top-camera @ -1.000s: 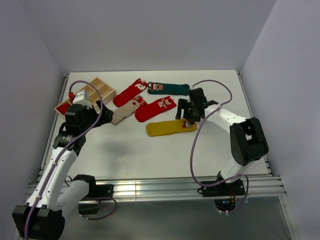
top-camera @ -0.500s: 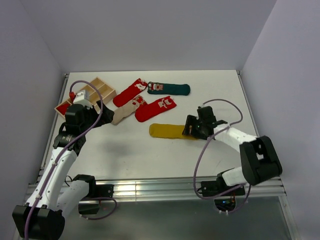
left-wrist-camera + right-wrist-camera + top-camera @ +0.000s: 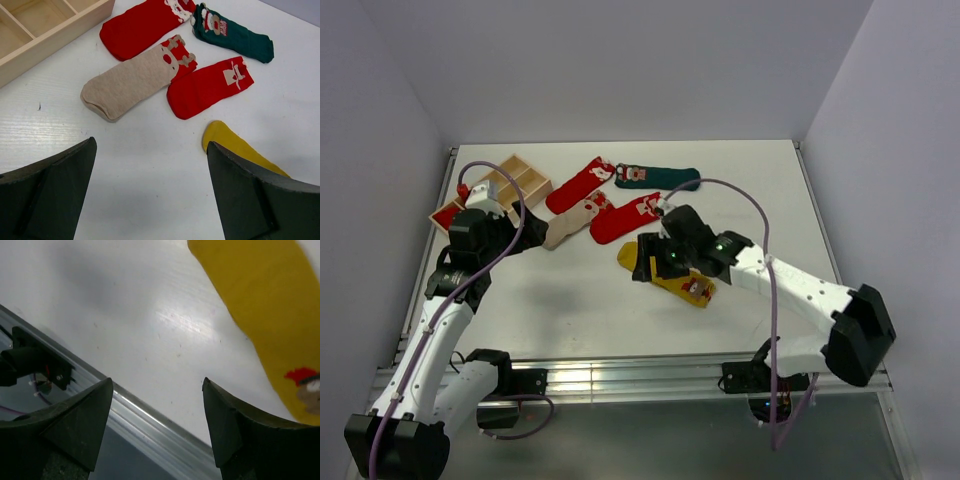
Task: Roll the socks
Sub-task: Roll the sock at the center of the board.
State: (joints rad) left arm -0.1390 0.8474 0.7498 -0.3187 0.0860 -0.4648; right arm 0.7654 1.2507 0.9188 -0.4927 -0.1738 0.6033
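I record a wooden tray (image 3: 515, 180) at the far left of the table (image 3: 570, 300). To its right lie a red sock (image 3: 578, 186), a beige sock (image 3: 568, 224), a second red sock (image 3: 630, 216) and a dark green sock (image 3: 660, 179). The mustard sock (image 3: 678, 283) lies near centre, apart from them. Its long axis runs diagonally, toe far-left and patched cuff near-right. The right gripper (image 3: 655, 262) hangs over its middle, hiding it from above, fingers spread and empty. The left gripper (image 3: 151, 145) is likewise spread wide and holds nothing.
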